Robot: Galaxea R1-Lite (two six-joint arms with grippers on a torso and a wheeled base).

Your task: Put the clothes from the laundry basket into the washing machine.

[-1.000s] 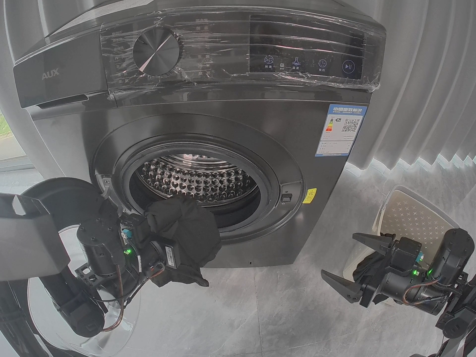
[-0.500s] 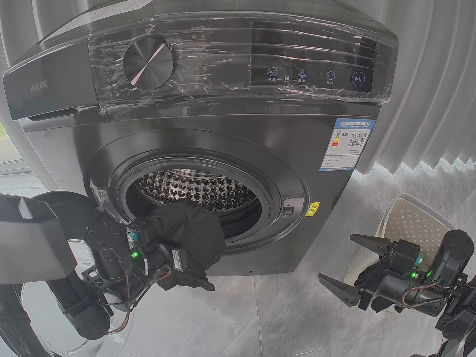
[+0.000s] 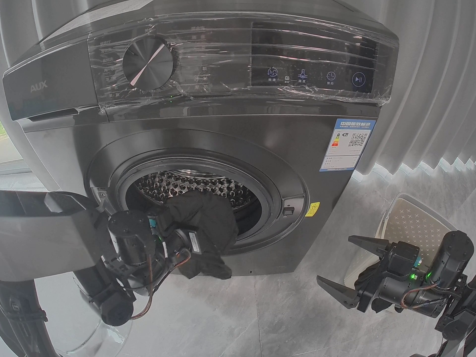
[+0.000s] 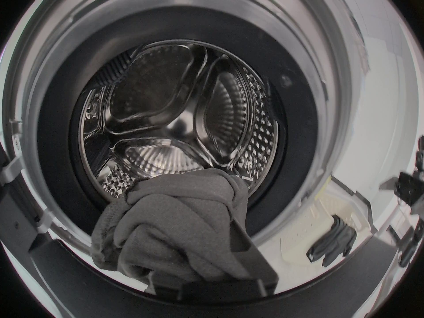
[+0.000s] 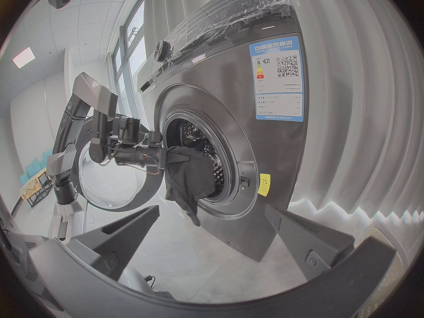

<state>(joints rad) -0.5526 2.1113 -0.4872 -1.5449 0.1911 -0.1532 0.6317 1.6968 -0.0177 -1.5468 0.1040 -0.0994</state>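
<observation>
Pinching a dark garment (image 3: 210,219), the left claw (image 5: 168,157) sits at the washing machine (image 3: 277,140) door mouth. Bundle bulges ahead of the claw toward the drum (image 4: 176,107). Long axis roughly vertical, tail hanging below. Right claw (image 3: 334,260) spread wide, laundry basket (image 3: 416,219) just behind it.

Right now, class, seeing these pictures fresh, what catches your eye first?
The big grey washing machine fills the middle. At its open mouth the left arm's jaws grip a dark garment, hanging half out before the shiny drum. To the right, the right arm's jaws stand open by the white laundry basket.
</observation>
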